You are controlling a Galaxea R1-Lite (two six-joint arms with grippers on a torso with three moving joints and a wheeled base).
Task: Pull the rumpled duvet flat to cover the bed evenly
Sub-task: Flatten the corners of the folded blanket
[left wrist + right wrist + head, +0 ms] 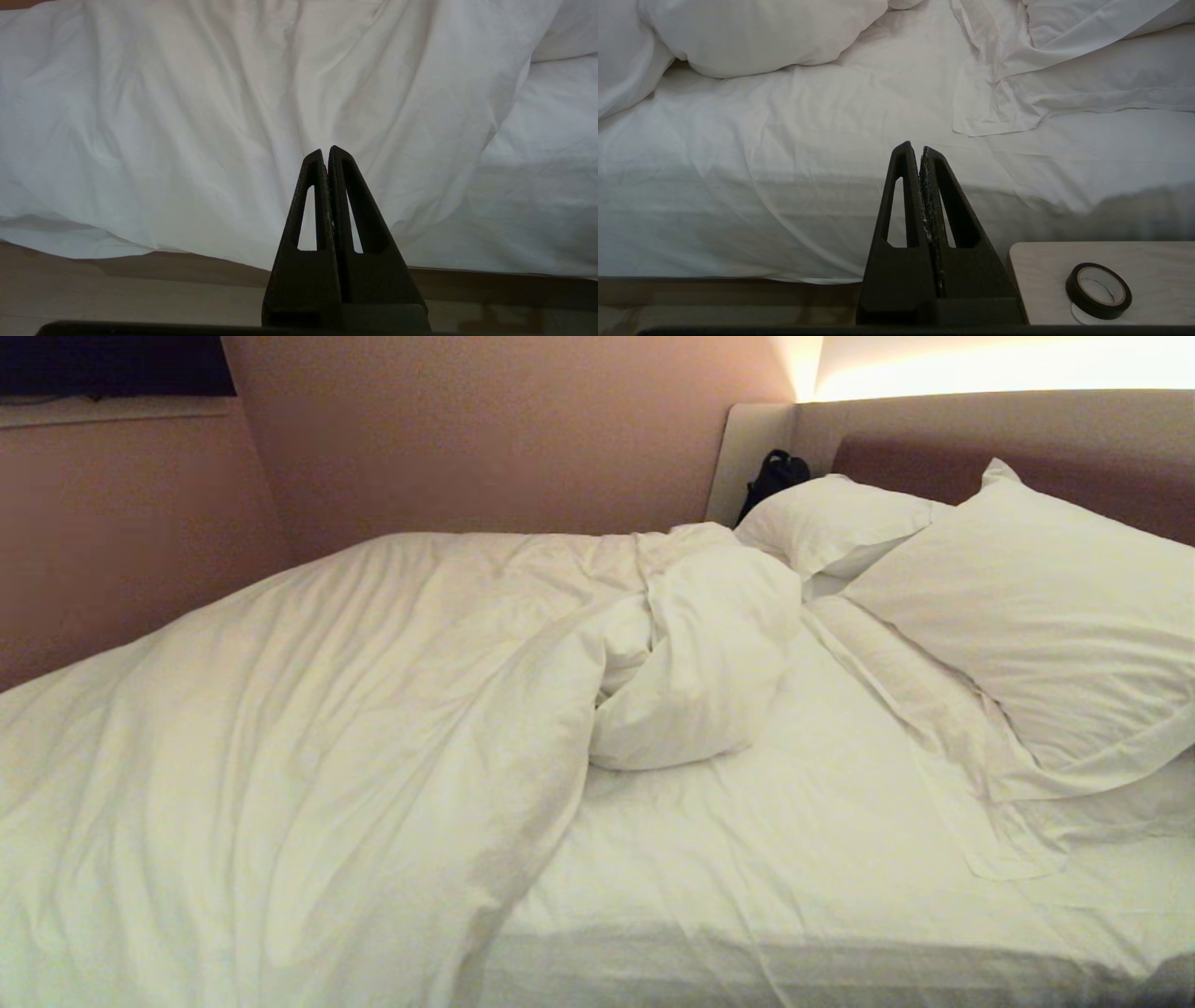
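A: The duvet (308,728) sits bunched over the foot half of the bed (766,859), its top edge folded back in a lump near the middle, hanging over the near side edge.

B: And the head end?

A: Bare fitted sheet (803,821), two pillows (1036,616) against the headboard (934,429).

B: Grippers?

A: Left gripper (325,150) hangs off the near edge, facing the duvet, fingers pressed together, empty. Right gripper (914,148) likewise, closed on nothing, facing the bare sheet, beside a small table (1045,275) carrying a roll of black tape (1098,290).
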